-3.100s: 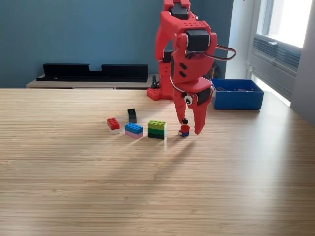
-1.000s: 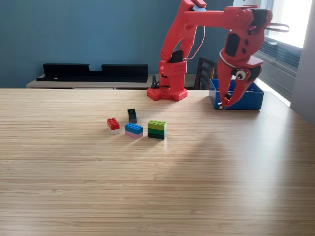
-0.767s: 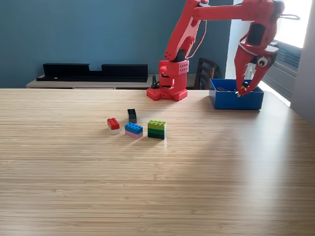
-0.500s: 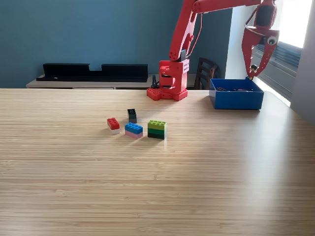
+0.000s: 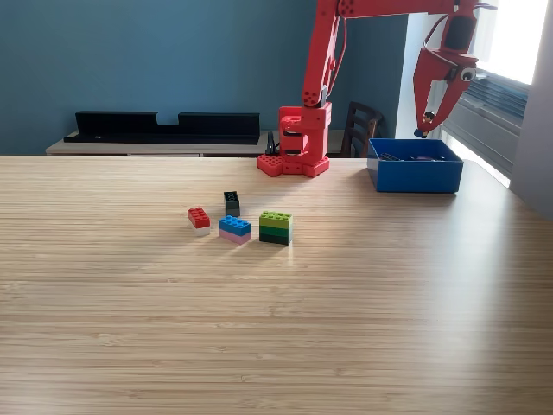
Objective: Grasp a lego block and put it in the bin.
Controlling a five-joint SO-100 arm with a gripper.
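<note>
The gripper (image 5: 425, 124) hangs in the air above the bin (image 5: 416, 171), its red fingers (image 5: 421, 91) pointing down and tapering almost together at the tips. We see a small toy figure at those tips, and the jaws are clamped on it. The red arm (image 5: 324, 52) rises from its base (image 5: 295, 145) at the far edge of the table (image 5: 276, 328), then reaches across the top of the exterior view toward its right, where the wrist drops the gripper over the bin.

The bin, a low blue box, sits on the table at the exterior view's right, just beside the base and well apart from the blocks. We can make out a few small dark shapes inside its rim but cannot say what they are.

Four blocks lie in a loose cluster near the middle of the table. A red block (image 5: 199, 218) on a pale layer lies farthest to the exterior view's left. A blue block (image 5: 234, 228) over a pink layer sits just to its right. A green block (image 5: 276, 227), light green on dark green, stands next to that. A small black block (image 5: 232, 203) stands just behind the red and blue ones.

Behind the table we see a dark blue wall, a long black shelf (image 5: 164, 126), and a dark chair (image 5: 361, 128) near the base.
</note>
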